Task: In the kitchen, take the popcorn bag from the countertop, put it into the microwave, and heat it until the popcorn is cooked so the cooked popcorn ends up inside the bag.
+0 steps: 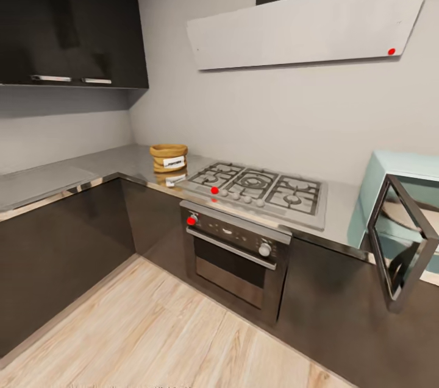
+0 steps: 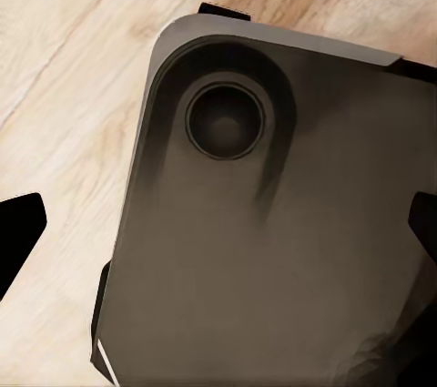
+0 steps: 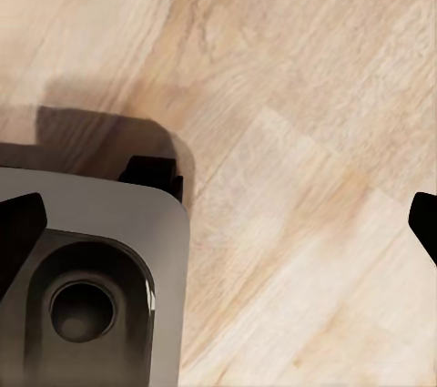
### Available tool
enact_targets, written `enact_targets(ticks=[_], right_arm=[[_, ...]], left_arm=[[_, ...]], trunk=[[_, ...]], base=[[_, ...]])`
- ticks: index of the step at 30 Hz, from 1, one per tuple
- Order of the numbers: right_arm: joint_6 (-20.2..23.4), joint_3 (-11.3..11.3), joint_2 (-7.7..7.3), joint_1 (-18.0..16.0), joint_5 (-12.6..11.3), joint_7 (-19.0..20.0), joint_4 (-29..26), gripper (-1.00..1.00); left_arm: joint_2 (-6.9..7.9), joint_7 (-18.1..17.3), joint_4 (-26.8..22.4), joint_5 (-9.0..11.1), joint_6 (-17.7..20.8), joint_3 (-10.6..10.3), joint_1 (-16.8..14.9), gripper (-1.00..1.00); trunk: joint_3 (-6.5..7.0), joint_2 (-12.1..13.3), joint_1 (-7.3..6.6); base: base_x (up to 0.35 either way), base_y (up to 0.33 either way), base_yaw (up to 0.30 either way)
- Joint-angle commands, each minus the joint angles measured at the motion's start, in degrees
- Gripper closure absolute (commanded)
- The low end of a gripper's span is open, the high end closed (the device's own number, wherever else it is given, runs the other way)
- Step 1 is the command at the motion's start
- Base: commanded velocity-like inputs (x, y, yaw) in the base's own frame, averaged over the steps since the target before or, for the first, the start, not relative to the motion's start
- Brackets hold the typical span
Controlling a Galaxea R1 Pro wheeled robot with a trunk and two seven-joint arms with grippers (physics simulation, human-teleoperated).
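Popcorn bag (image 1: 168, 158) sitting on the countertop (image 1: 73, 175) near the stove (image 1: 259, 187) — microwave (image 1: 396, 205) door hanging open. Both grippers spread wide, holding nothing.

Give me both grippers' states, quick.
Left gripper: open, holding nothing, above the robot base.
Right gripper: open, holding nothing, above the wooden floor.

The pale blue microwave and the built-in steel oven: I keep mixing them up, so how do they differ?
The pale blue boxy microwave stands on the grey steel countertop; the built-in steel oven sits below it, under the gas hob. The microwave's door hangs open; the oven's is shut. Both have glass doors.
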Motion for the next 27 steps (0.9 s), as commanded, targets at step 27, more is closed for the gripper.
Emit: enact_targets(ticks=[27], right_arm=[[0.10,-0.23,-0.28,-0.08,0.93,0.64,0.11,-1.00]], left_arm=[[0.06,-0.45,-0.06,0.04,0.46,0.16,0.02,-1.00]], trunk=[[-0.05,-0.03,0.00]], base=[[0.140,0.035,0.119]])
